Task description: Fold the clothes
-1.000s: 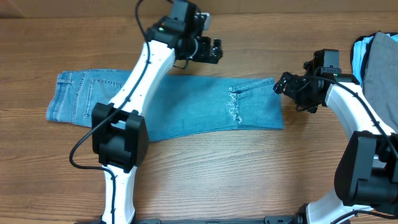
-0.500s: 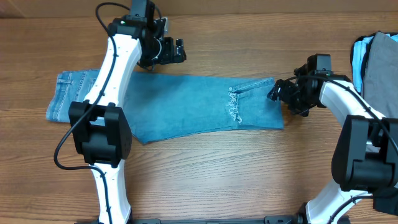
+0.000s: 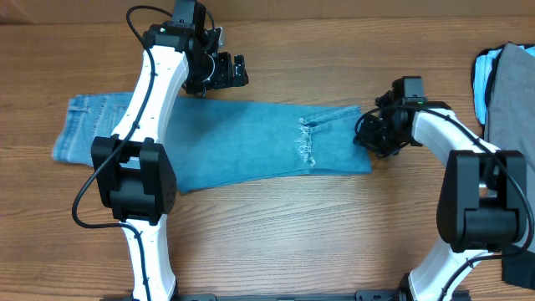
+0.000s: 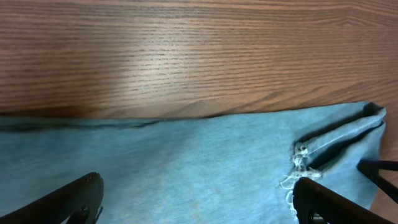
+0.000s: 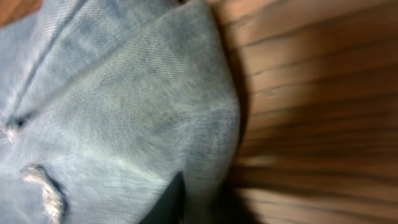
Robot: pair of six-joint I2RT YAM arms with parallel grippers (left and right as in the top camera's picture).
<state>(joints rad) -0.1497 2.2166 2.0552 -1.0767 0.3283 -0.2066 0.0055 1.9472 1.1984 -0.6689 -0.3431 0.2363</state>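
Note:
The light-blue jeans lie lengthwise across the wooden table, waist at the left and frayed leg ends at the right. My left gripper hovers open over the far edge of the jeans. In the left wrist view its fingers are spread wide above bare denim, with nothing between them. My right gripper is at the right leg end. In the right wrist view the denim fills the left part of the frame and a fold of the hem is pinched at the jaws, beside one dark finger.
A pile of other clothes lies at the table's right edge, a grey garment over a pale-blue one. A frayed tear marks the leg near the right end. Bare wood runs along the front.
My left arm swung left along the jeans' far edge, then held still. My right gripper moved left onto the leg end and shut, and the jeans slid slightly left.

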